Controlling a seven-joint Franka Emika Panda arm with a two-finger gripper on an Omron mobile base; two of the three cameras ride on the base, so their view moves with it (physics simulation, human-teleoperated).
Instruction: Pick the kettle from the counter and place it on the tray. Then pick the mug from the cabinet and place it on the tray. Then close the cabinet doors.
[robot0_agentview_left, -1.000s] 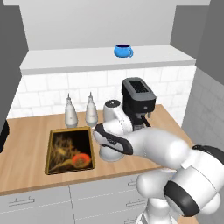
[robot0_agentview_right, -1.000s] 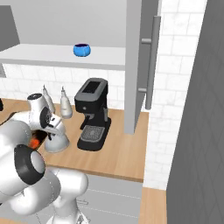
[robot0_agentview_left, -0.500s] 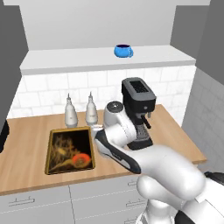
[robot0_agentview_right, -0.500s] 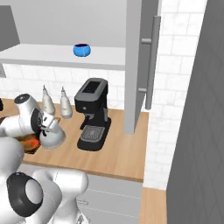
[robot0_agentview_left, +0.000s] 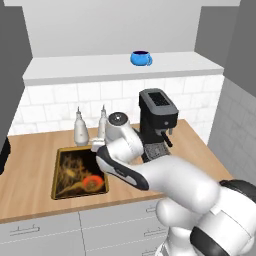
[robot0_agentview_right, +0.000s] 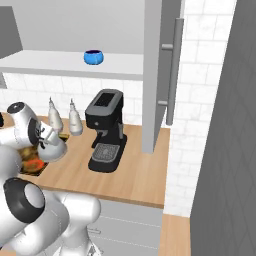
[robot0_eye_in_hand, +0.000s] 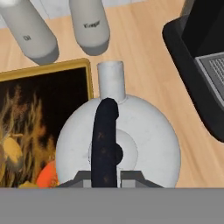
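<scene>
My arm hides the kettle (robot0_agentview_right: 54, 148) in the left base view; my hand view crops the tray (robot0_eye_in_hand: 48, 127).

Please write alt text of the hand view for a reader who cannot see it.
The pincer is shut on the black handle of the kettle, seen from above, partly over the tray. Two bottles and the counter lie beyond.

Glossy white rounded arm (robot0_agentview_left: 170, 175) segments with dark joint bands and a round grey-capped wrist.
</scene>
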